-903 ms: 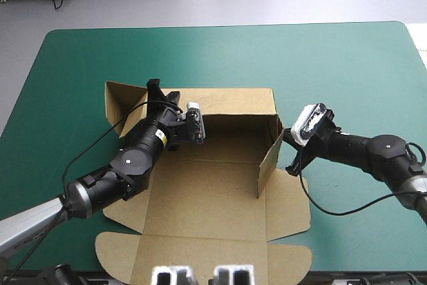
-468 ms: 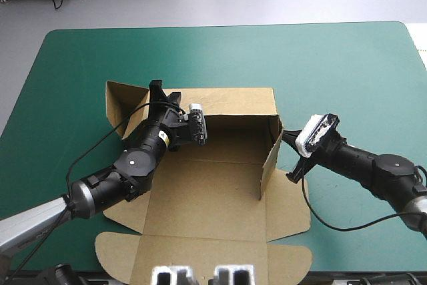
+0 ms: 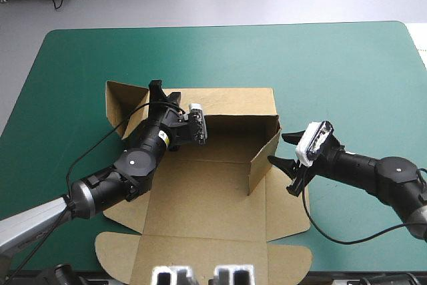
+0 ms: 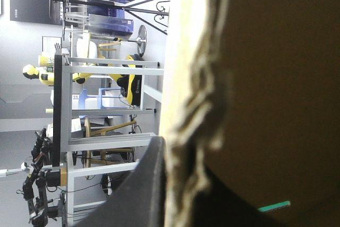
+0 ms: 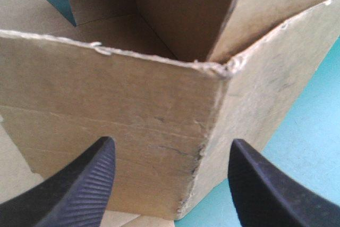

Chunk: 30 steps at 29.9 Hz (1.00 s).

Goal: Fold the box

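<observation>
Brown box (image 3: pixel 207 191) lies mid-table on the teal-green cover (image 3: pixel 333 65), walls half raised. Left gripper (image 3: pixel 163 93) pinches its left side; right gripper (image 3: pixel 281 151), fingers spread, faces the leaning right wall (image 3: pixel 264 158). Step: raising walls. Next, probably, press this wall upright.

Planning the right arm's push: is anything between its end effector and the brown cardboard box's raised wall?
Nothing visible. The right arm's black two-fingered end effector faces the brown cardboard box, open, its raised corner just ahead between the fingers.

left arm (image 3: pixel 133 161) reaching in low | left gripper (image 3: pixel 161 93) pinched tight on the box (image 3: pixel 213 188) | right gripper (image 3: pixel 278 149) wide open, wrist rolled sideways
</observation>
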Tool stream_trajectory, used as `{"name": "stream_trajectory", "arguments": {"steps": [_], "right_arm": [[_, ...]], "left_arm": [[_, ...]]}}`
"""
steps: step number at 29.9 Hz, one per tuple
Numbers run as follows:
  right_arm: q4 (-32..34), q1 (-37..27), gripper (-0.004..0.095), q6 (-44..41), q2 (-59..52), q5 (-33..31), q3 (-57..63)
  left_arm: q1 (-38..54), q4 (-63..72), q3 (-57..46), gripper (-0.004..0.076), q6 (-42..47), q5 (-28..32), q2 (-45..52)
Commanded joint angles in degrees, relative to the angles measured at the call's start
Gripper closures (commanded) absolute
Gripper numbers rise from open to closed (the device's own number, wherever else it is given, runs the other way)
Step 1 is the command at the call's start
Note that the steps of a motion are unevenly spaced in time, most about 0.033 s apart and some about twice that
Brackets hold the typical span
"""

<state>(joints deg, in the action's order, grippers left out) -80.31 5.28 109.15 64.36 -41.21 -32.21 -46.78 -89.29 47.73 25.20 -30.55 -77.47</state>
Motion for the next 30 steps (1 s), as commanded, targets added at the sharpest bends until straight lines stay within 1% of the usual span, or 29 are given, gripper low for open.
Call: {"name": "stream_trajectory", "arguments": {"steps": [1,3,5,7,11,14,17,22,25,27,30], "right_arm": [[0.17,0.0,0.0278,-2.07,-1.85,-2.8,-1.35],[-2.03,0.3,0.0278,-0.54,-1.72,-1.74,-1.35],[-6.47,1.03,0.0278,2.2,-1.36,-0.5,-1.35],[-9.53,2.11,0.0278,3.78,-0.65,0.56,-1.35],[-12.69,5.26,0.0278,5.47,1.85,4.61,-1.35],[-17.45,6.83,0.0278,8.38,2.93,6.99,-1.46],[-23.51,7.38,0.0278,12.73,2.93,9.05,-1.76],[-23.78,7.36,0.0278,12.07,2.93,12.11,-3.94],[-24.15,7.36,0.0279,11.63,2.93,11.87,-4.69],[-24.15,7.85,0.0278,11.06,2.93,11.89,-5.01],[-24.15,9.26,0.0279,10.49,2.93,12.52,-5.28]], "left_arm": [[-0.57,5.21,1.24,0.0715,1.45,1.11,0.59],[-0.57,6.41,1.7,0.0715,1.16,1.09,0.59],[-1.09,6.41,1.77,0.0715,-0.09,1.01,0.59],[-1.91,7.42,1.85,0.0714,-1.73,0.33,0.48],[-3.79,10.82,3.37,0.0714,-1.98,-1.31,-0.56],[-4.49,14.09,4.66,0.0714,-4.29,-3.58,-1.73],[-4.64,20.74,6.97,0.0713,-7.81,-6.07,-3.04],[-4.64,29.45,11.56,0.0713,-10.86,-7.3,-3.49],[-5.22,32.85,14.24,0.0715,-13.27,-11.27,-4.46],[-5.76,32.85,15.75,0.0715,-13.14,-13.68,-5.55],[-6.55,38.03,19.34,0.0715,-12.36,-13.62,-7.57]]}}
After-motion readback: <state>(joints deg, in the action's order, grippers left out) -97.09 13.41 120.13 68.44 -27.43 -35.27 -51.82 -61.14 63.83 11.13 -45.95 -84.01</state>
